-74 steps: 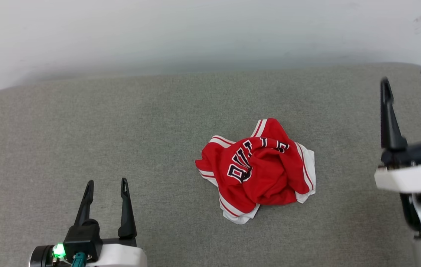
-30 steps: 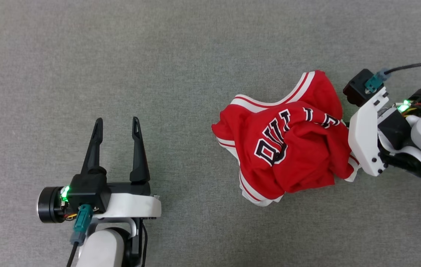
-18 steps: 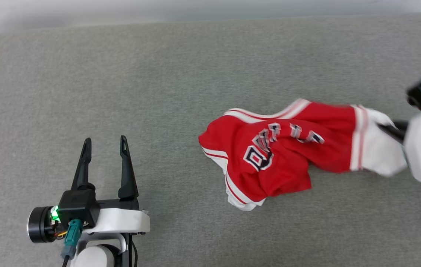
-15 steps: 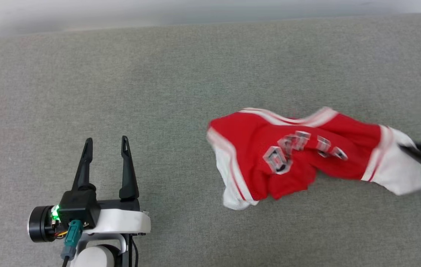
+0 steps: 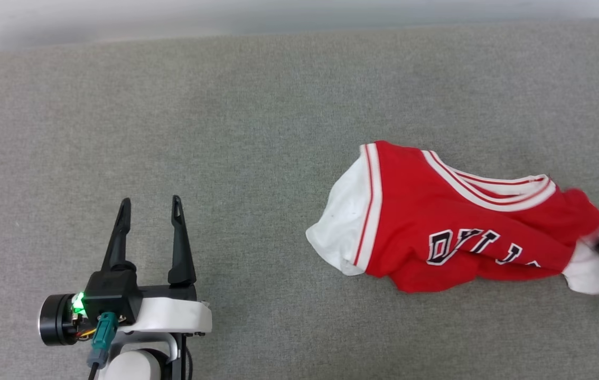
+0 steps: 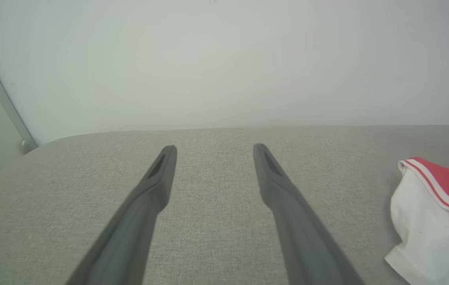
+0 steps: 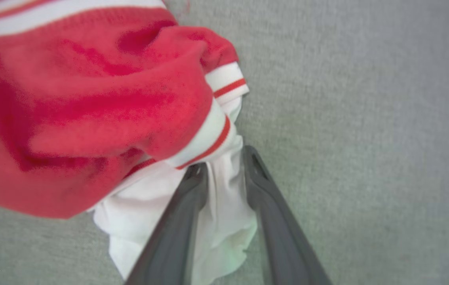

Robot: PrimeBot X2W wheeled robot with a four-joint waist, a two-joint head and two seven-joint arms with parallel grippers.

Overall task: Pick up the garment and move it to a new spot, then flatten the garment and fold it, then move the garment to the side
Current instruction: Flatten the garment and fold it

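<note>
Item: the garment (image 5: 452, 232), one red jersey-style shirt, lying rumpled on the grey fabric surface (image 5: 225, 132), at the right of the head view.

Details: Red body faces up and shows black white-outlined letters. Striped neck trim runs along the far edge. One white sleeve (image 5: 342, 232) with red-striped trim forms the end nearer the left gripper (image 5: 150, 200), though well apart from it. The other white sleeve (image 7: 224, 206) lies at the opposite end, between the two fingers of the right gripper (image 7: 224, 160). Those fingers stand a little apart with the sleeve cloth filling the gap; whether they press on the cloth cannot be told. The left gripper is spread wide and holds nothing, its fingers over bare grey fabric and pointing toward the pale wall (image 6: 224, 59).
</note>
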